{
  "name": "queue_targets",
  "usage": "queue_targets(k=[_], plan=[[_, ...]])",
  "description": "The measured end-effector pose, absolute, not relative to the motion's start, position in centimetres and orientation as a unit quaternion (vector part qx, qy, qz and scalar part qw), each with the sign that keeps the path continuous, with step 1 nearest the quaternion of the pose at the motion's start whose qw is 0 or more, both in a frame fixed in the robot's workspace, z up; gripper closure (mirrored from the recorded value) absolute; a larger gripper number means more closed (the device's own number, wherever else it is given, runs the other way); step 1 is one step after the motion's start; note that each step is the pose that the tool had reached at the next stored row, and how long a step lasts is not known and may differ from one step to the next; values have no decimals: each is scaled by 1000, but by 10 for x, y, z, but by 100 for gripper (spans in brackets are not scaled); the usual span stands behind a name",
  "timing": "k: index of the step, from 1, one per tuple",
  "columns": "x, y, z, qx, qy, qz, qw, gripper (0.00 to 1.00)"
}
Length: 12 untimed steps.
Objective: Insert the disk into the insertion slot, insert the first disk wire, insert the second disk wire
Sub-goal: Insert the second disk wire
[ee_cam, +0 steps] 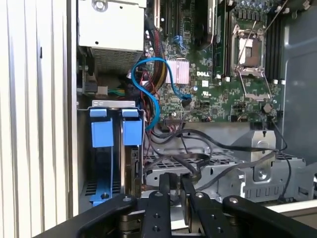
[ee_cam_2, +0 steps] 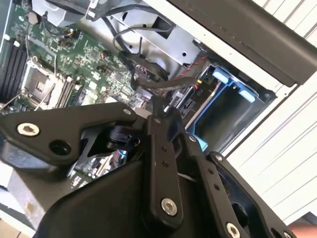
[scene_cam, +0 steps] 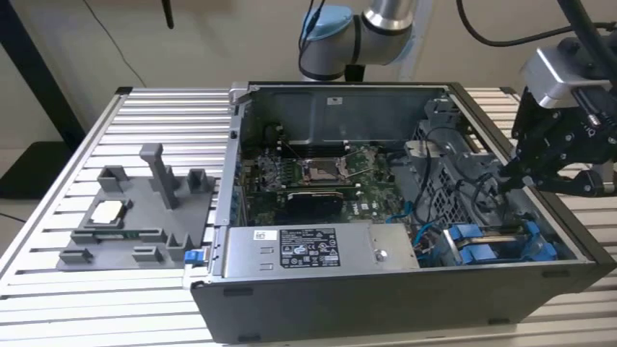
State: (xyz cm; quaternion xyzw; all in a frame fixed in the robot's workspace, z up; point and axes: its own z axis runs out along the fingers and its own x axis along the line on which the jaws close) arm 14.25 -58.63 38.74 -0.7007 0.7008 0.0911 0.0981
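Aluminium slats make up the bench point(scene_cam: 58, 303), which carries a dark grey computer case point(scene_cam: 386, 311) lying with its side panel off. This leaves the whole interior open from above, bounded by four upright walls. Bare slats run along the case on the exterior view's left. A grey moulded fixture tray point(scene_cam: 144, 217) rests there, well apart from the tool, with a small square chip point(scene_cam: 108, 211) in one of its recesses. Inside the case, the green motherboard point(scene_cam: 318, 173) covers the floor toward the far wall. A grey power-supply box point(scene_cam: 308, 249) lies along the near wall. The corner at the exterior view's right holds the drive bay. The disk point(scene_cam: 472, 244) is seated there on edge in its blue carrier. Its blue tab end faces the case's interior, and its long axis runs toward the wall at the exterior view's right. In the first wrist view a second blue tab point(ee_cam: 102, 134) stands just beside the disk's own point(ee_cam: 132, 134). A light blue cable point(ee_cam: 153, 74) loops above the two tabs. The black tool point(scene_cam: 506, 182) hangs inside the case above the metal cage next to the bay, among black cables point(ee_cam: 198, 148). In both wrist views its jaws are drawn narrow, nearly together point(ee_cam: 176, 179) point(ee_cam_2: 163, 118). Whether they pinch a cable cannot be told.
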Motion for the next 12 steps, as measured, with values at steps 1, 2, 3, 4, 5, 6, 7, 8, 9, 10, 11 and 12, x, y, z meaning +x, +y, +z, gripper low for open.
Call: queue_targets(k=[1,2,3,4,5,6,7,8,9,10,11,12], plan=[[140,-586,387,-701,700,86,103,76],[137,-586,387,-702,699,80,109,76],[135,-585,386,-702,699,76,113,76],[134,-585,386,-703,698,71,118,76],[133,-584,386,-703,697,67,122,76],[133,-582,385,-704,697,64,125,76],[133,-580,385,-704,696,60,129,76],[133,-579,385,-704,695,57,132,76],[134,-579,384,-705,695,56,133,76],[135,-579,384,-705,695,55,133,76],[138,-579,384,-705,695,55,132,76],[141,-580,384,-705,695,54,132,76]])
